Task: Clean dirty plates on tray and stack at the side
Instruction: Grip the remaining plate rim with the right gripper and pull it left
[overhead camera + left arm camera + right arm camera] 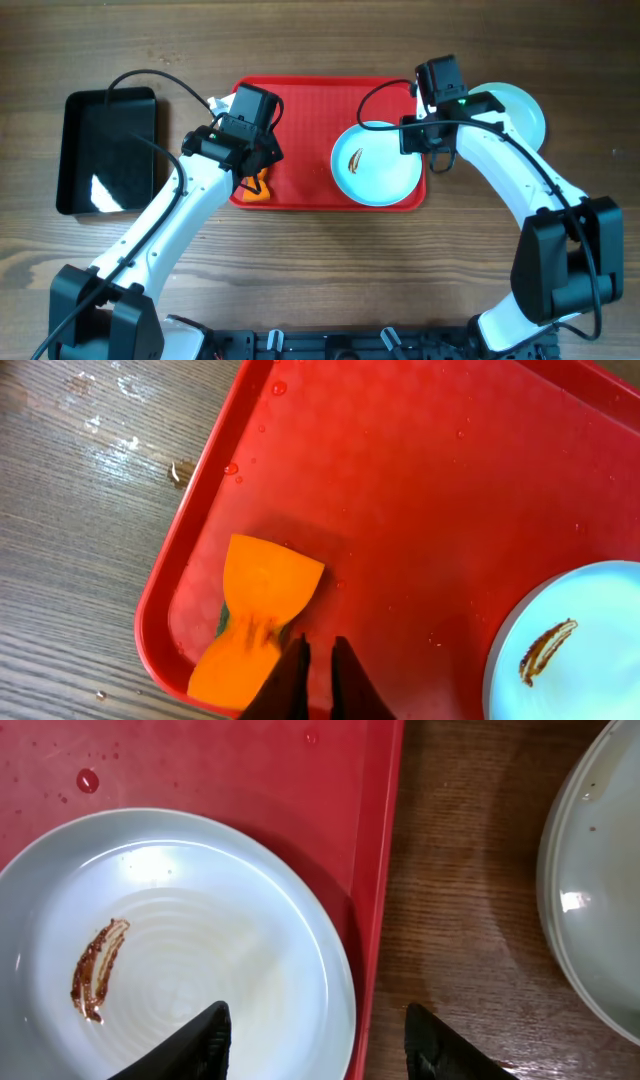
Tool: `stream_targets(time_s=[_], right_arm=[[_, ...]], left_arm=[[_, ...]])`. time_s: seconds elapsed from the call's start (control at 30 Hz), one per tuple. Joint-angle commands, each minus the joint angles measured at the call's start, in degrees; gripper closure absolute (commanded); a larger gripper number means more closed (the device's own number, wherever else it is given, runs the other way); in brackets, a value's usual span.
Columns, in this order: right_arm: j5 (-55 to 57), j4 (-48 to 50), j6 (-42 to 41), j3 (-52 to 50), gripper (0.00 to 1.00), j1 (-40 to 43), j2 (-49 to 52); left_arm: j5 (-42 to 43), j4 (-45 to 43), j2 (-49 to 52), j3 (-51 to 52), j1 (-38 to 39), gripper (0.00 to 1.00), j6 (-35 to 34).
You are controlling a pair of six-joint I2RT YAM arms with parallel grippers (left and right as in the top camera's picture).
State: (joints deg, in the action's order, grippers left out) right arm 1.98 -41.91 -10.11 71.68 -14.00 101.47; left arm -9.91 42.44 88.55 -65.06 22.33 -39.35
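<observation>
The red tray point(300, 105) lies at the table's middle. One pale plate point(377, 163) with a brown smear sits on its right end; it also shows in the right wrist view point(180, 930). My right gripper point(318, 1025) is open and empty, its fingers straddling that plate's right edge and the tray's rim point(375, 870). More pale plate point(520, 110) rests on the table right of the tray; how many are stacked there I cannot tell. My left gripper point(318, 650) is shut and empty, just right of an orange sponge point(255, 615) in the tray's front left corner.
A black glossy bin point(108, 150) stands at the left of the table. Water drops dot the tray point(420, 480) and the wood beside it. The off-tray plate's rim shows at the right of the right wrist view point(600, 890).
</observation>
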Motion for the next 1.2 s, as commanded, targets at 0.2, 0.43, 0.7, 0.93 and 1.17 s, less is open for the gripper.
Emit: stream_targets(time_s=[0.2, 0.43, 0.7, 0.93, 1.17], right_arm=[[-0.3, 2.3, 3.5, -0.8, 0.49, 0.0, 2.5], [-1.8, 2.2, 4.1, -0.8, 0.56, 0.0, 6.0], [-1.6, 2.7, 4.4, -0.8, 0.60, 0.0, 8.5], [-1.7, 2.6, 4.6, -0.8, 0.66, 0.0, 10.9], [-13.9, 2.4, 4.5, -0.8, 0.73, -0.3, 10.9]], left_arm=[[0.5, 0.1, 0.5, -0.4, -0.5, 0.74, -0.6], [0.5, 0.0, 0.5, -0.4, -0.5, 0.74, -0.6], [0.5, 0.3, 0.5, -0.4, -0.5, 0.74, -0.5], [0.5, 0.3, 0.5, -0.4, -0.5, 0.75, -0.5], [0.5, -0.2, 0.5, -0.4, -0.5, 0.76, -0.6]])
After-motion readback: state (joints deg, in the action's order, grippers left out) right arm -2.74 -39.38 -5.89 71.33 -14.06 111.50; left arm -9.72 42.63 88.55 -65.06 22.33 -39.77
